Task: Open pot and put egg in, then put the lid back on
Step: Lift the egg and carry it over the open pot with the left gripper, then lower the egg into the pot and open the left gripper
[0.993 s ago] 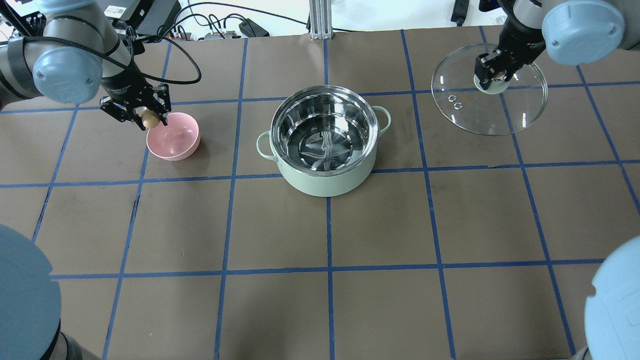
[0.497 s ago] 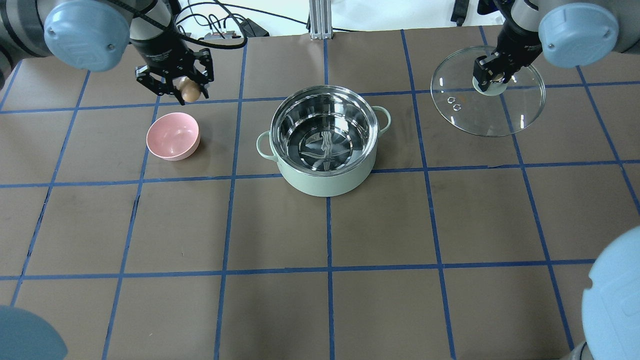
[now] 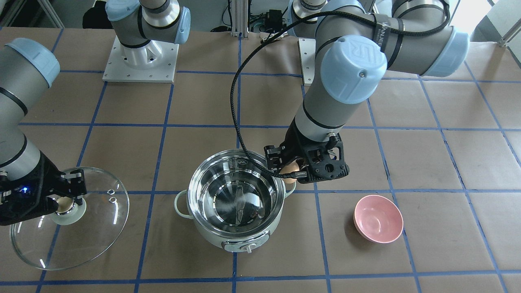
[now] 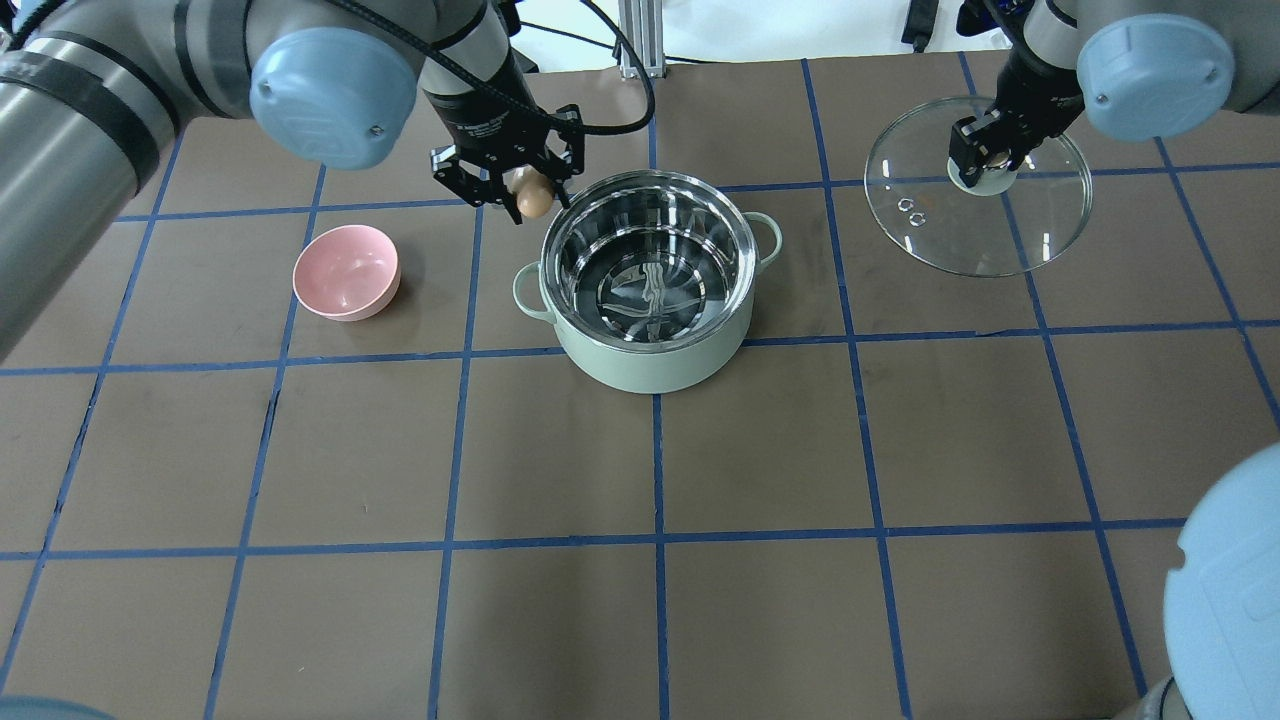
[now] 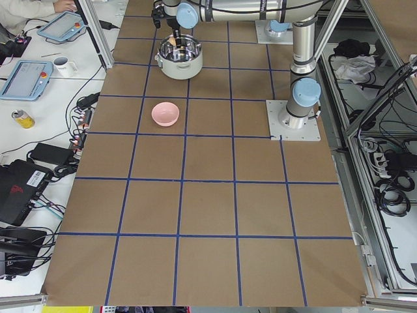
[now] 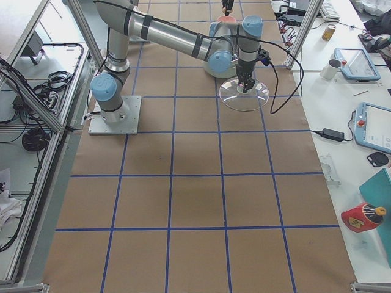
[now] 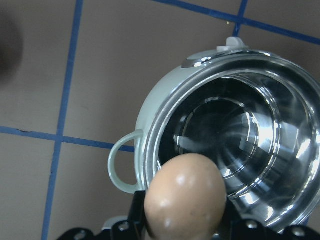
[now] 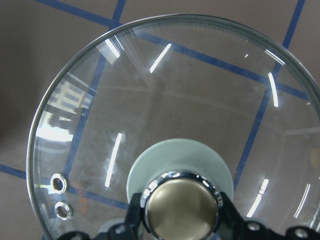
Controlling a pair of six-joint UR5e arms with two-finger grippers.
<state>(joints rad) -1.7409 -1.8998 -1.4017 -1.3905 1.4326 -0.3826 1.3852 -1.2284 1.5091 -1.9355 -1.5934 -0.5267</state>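
Left gripper (image 4: 520, 198) grasps egg (image 4: 533, 203) near pot (image 4: 650, 365) rim, 10 o'clock; centre it, lower deep, then release. Right gripper (image 4: 985, 160) clamps lid (image 4: 1000, 235).

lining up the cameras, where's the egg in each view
Front-facing: egg in the left tool, at the pot's right rim.
Overhead: just upper left of the pot's rim.
Exterior left: tiny tan speck at the far pot.
Exterior right: cannot make it out.
Left wrist: bottom centre, large.
Right wrist: not in it.
Shared landmark: the pot.

pot (image 4: 650, 290) mouth uncovered; lid (image 4: 978, 185) held well aside.
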